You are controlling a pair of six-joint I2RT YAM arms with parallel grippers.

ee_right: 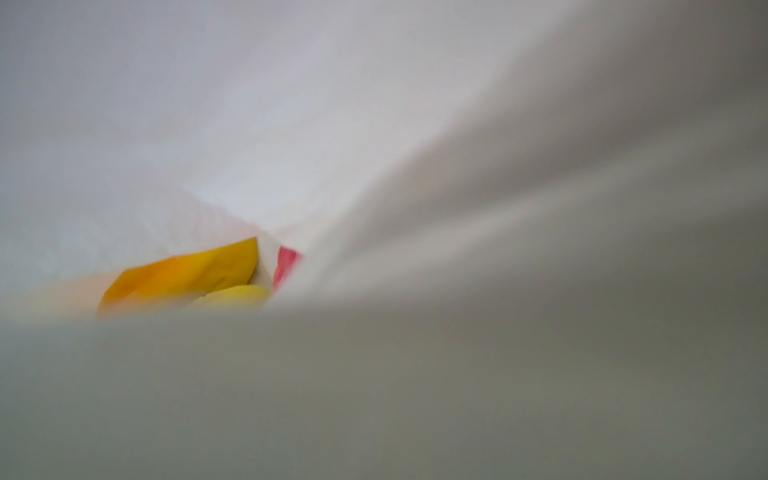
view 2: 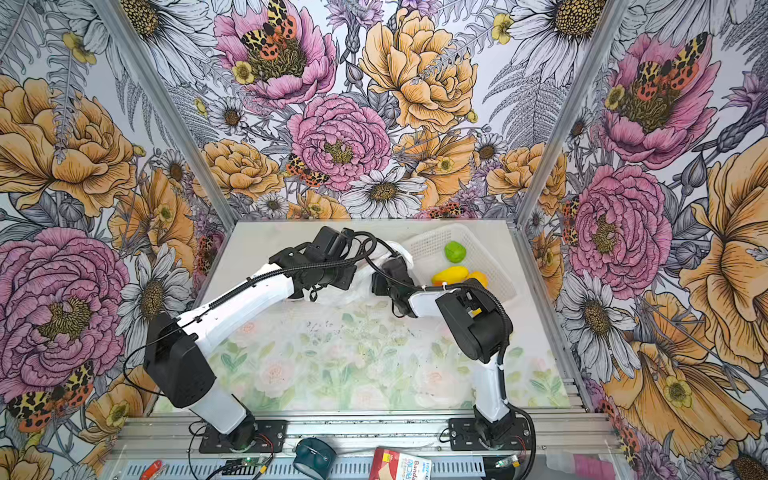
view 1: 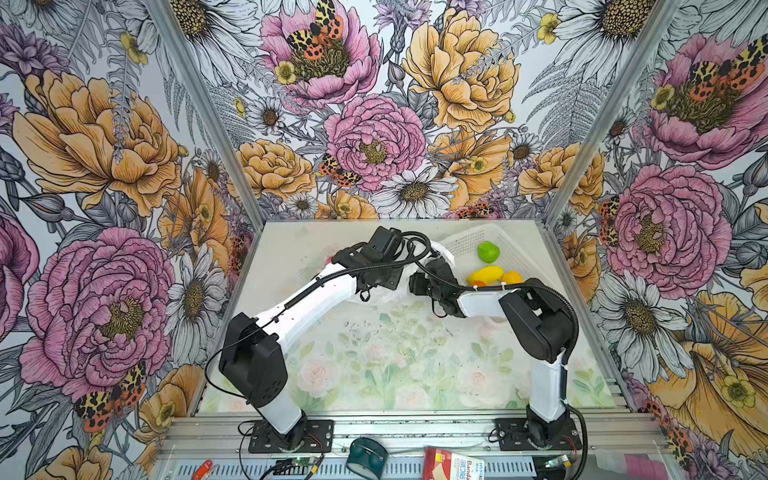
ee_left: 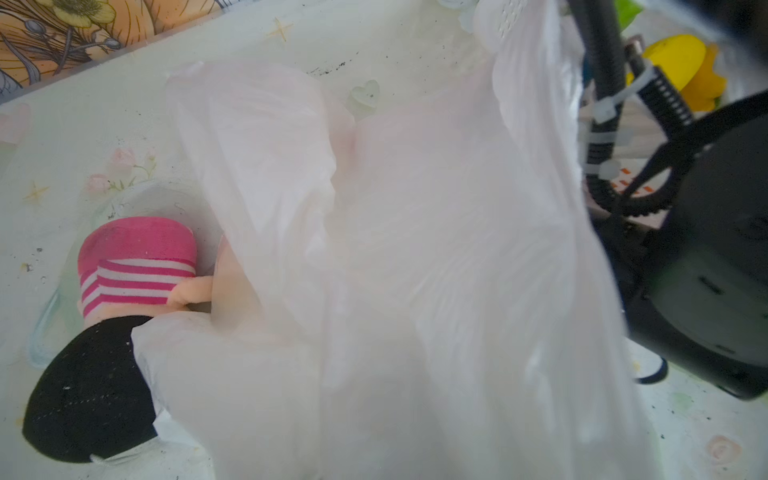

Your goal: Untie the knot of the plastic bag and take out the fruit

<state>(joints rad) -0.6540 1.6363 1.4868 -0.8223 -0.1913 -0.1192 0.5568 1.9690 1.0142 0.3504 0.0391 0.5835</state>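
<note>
- A booth with walls of bold floral wallpaper (view 1: 374, 124) encloses a pale, flower-printed worktop (view 1: 374, 365). Two robot arms reach in from the lower edge of both top views.
- One thin white plastic bag (ee_left: 415, 249) lies crumpled at the centre of the worktop, between the two arm ends and mostly hidden under them.
- One white perforated basket (view 1: 465, 241) sits at the upper right of the worktop.
- It holds four fruits that can be counted: one green fruit (view 1: 488, 251), one long yellow fruit (view 1: 485, 275) and two orange fruits (view 1: 512, 277).
- The left gripper (view 1: 380, 284) is closed. Bag film rises right up to its camera, so it probably pinches the bag, but its fingers are hidden.
- The right gripper (view 1: 438, 266) is buried in bag film, and I cannot tell whether it is open or closed.
- Its camera sees a yellow-orange piece (ee_right: 187, 274), a paler yellow piece (ee_right: 237, 295) and a pink-red sliver (ee_right: 286, 262). I cannot tell whether these lie inside the bag.
- One plush doll (ee_left: 133, 270) with a pink striped cap lies against the bag at the lower left of the left wrist view.
- The knot is not visible. With fruit in the basket it is likely undone, and the unloading looks partly done.
</note>
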